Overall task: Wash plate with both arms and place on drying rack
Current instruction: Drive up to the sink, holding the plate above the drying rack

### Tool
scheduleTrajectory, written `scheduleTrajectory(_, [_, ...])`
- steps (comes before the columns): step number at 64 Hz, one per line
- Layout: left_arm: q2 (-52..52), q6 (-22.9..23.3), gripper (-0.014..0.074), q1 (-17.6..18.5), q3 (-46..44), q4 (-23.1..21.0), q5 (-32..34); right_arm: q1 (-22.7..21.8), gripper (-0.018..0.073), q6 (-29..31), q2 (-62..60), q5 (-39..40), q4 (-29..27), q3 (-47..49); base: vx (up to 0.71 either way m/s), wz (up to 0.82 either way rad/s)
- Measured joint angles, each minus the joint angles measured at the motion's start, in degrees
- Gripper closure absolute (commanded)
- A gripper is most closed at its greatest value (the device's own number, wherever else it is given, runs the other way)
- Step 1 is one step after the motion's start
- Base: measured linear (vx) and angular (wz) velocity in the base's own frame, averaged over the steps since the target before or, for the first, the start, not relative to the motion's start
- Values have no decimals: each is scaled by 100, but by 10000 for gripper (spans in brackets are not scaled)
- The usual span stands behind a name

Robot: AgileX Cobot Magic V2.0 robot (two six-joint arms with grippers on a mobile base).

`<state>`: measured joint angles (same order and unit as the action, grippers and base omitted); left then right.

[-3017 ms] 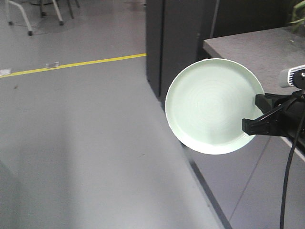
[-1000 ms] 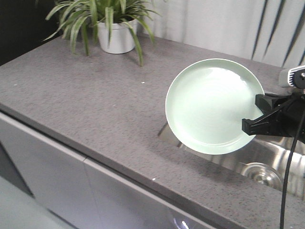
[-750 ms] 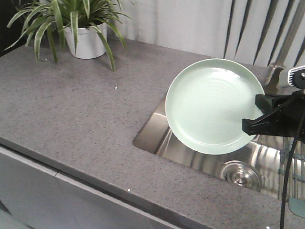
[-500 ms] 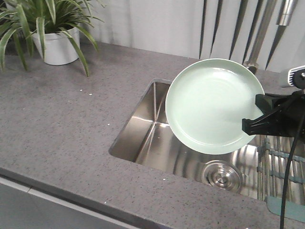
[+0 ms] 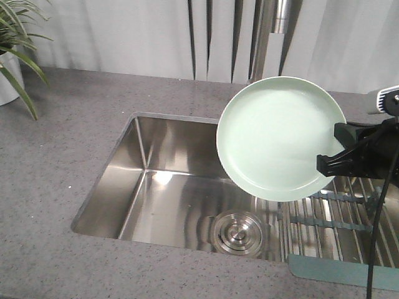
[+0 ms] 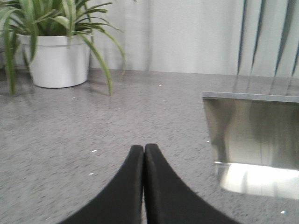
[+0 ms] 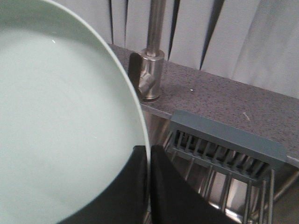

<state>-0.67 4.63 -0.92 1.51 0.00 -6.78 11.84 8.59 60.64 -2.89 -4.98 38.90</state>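
A wide surface [image 5: 56, 149] of grey speckled stone with a matte grain is seen across the front view. A rectangular sink [image 5: 156, 180] of brushed stainless steel, with rounded corners and bright reflections, is sunk into it. Over the right end of the sink a drying rack [image 5: 340, 246] is laid, made of parallel steel rods between muted grey-green end bars and cross strips. The plate [image 5: 274, 134], round, pale mint-green, matte and low-rimmed, is held in the air on edge, its face turned toward the front camera. It is above the right part of the sink and over the left edge of the rack, touching neither. A leafy plant in a smooth white pot [image 6: 55, 60] is set on the surface well to the left. Behind the sink a cylindrical brushed-metal faucet [image 7: 152, 70] is seen rising from the surface. A round steel drain strainer [image 5: 237, 232] with concentric rings is set in the sink floor. The right end effector [image 7: 148, 156], black and tapered, is clamped on the plate's right rim, one finger on each face. The left end effector [image 6: 144, 156] is seen low over the surface with its curved black fingers pressed together on nothing. A small grey-white camera module [image 5: 386, 99] is mounted above the right arm.
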Motion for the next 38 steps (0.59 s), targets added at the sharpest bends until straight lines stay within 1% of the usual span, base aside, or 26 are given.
scheduleTrajectory(16, [0, 0, 602, 0, 0, 0, 0, 0, 569, 0, 0, 0, 0, 0, 4, -21])
scheduleTrajectory(38, [0, 0, 602, 0, 0, 0, 0, 0, 569, 0, 0, 0, 0, 0, 0, -2])
